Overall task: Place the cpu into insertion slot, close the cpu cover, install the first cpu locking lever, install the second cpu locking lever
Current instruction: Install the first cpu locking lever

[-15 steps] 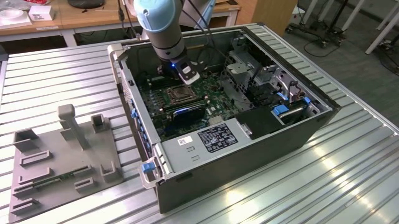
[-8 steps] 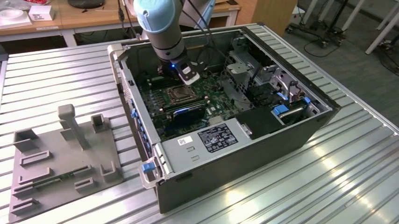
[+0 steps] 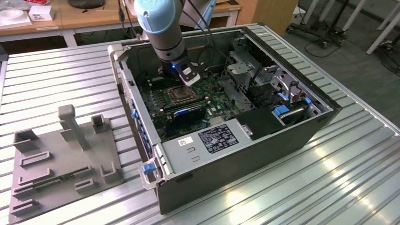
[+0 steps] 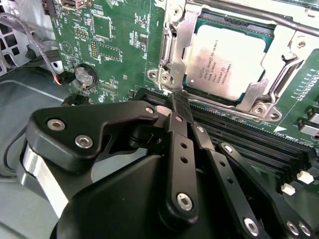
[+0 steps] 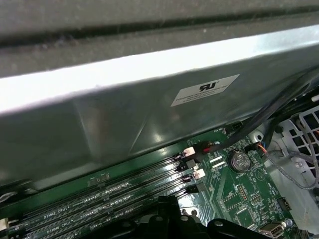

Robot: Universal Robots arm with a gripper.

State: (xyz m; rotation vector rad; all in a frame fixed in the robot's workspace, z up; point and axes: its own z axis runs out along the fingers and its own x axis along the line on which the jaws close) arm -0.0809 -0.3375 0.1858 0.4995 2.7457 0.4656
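Silvery-beige square cpu [image 4: 230, 60] seated in the dark insertion slot [image 4: 207, 17], thin silvery metal cpu cover [image 4: 175, 47] closed over its edges, black gripper [image 4: 180, 110] beside the socket above long black memory slots [image 4: 249, 142], fingers closed, nothing visibly held

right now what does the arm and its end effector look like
In the exterior view the arm has a light blue joint cap above a dark grey wrist, with a small blue light and a white block lower down. In the second wrist view the end effector is matte black, built of jointed links with silver screw heads.
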